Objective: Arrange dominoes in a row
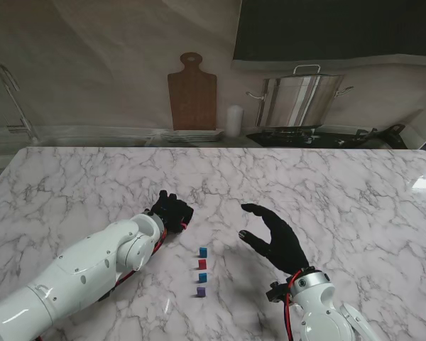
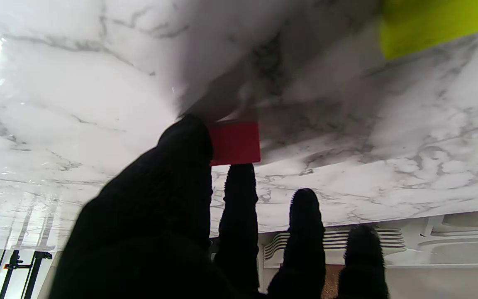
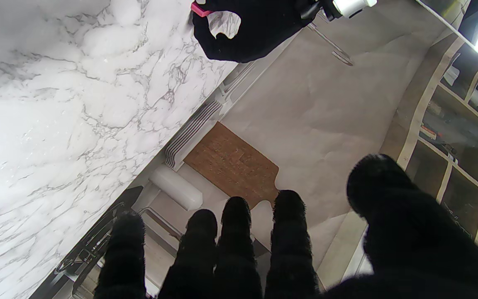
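Note:
Several small dominoes stand in a short row running away from me on the marble table (image 1: 355, 199): a purple one (image 1: 200, 291) nearest, then blue (image 1: 202, 277), red (image 1: 202, 263) and blue (image 1: 202, 251). My left hand (image 1: 172, 211), in a black glove, rests just beyond the row's far end and to its left. It pinches a red domino (image 2: 235, 142) between thumb and forefinger, down on the marble. The right wrist view shows that same left hand (image 3: 247, 29) and its domino (image 3: 199, 9). To the right of the row, my right hand (image 1: 273, 234) is open, fingers spread, holding nothing.
A blurred yellow-green object (image 2: 430, 20) lies on the marble close to my left hand. Beyond the table's far edge are a wooden cutting board (image 1: 192, 92), a white cylinder (image 1: 233, 121), stacked plates (image 1: 192, 135) and a steel pot (image 1: 298, 99).

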